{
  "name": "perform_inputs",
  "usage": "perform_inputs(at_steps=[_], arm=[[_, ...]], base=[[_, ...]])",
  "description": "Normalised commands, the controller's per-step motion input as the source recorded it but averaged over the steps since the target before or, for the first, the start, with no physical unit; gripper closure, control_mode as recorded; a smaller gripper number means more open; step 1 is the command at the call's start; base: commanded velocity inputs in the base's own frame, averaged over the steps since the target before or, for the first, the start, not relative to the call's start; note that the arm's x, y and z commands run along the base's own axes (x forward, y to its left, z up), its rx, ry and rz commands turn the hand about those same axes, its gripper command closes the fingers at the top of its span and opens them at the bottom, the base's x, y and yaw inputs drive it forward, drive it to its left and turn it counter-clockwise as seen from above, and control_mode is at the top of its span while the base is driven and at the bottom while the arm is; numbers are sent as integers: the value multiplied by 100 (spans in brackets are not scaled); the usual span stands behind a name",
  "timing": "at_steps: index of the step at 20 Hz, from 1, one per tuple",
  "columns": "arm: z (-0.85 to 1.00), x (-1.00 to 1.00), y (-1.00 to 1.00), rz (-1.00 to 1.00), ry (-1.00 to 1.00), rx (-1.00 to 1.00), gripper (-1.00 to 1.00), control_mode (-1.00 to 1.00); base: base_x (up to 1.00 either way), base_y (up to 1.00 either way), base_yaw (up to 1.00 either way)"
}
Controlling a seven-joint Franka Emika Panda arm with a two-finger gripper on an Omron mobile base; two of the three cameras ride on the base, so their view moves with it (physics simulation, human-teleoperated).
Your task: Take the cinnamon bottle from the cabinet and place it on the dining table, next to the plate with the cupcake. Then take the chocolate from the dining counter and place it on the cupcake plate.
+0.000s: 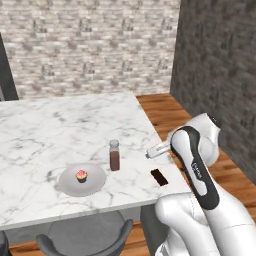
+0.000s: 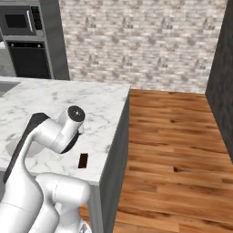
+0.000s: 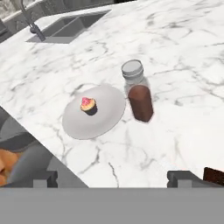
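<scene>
The cinnamon bottle [image 1: 114, 155] [image 3: 138, 94], clear with a grey cap and brown powder inside, stands upright on the marble dining table [image 1: 60, 125]. Just left of it is the round grey plate [image 1: 94, 182] [image 3: 105, 120] with a small pink-topped cupcake [image 1: 81, 175] [image 3: 88, 105]. The chocolate [image 1: 159, 176] [image 2: 83, 160] [image 3: 214, 175], a dark flat bar, lies near the table's front right corner. My gripper [image 1: 150, 153] [image 3: 112, 178] hovers to the right of the bottle, apart from it. It is open, and nothing sits between its fingertips [image 3: 181, 177].
A dark chair [image 1: 82, 235] is tucked under the table's near edge. A sink [image 3: 70, 26] with a faucet [image 3: 33, 24] sits at the table's far end. A microwave [image 2: 20, 20] and oven [image 2: 29, 59] stand behind. Wooden floor [image 2: 173, 150] lies to the right.
</scene>
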Motion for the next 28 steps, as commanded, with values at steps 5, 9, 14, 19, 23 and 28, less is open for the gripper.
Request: perform_inputs(at_steps=[5,9,14,19,23,28], arm=[[9,-6,-7,-29,16,0,-100,-100],[-2,-1,-12,-27,26,-6,-100,-100],[0,2,-30,-21,35,-20,-100,-100],[-43,2,-64,-13,36,-22,-100,-100],[-78,9,-36,-1,21,-12,-100,-100],[-68,29,3,1,4,-6,-100,-100]], base=[[0,0,0],[0,0,0],[0,0,0],[0,0,0],[0,0,0],[0,0,0]])
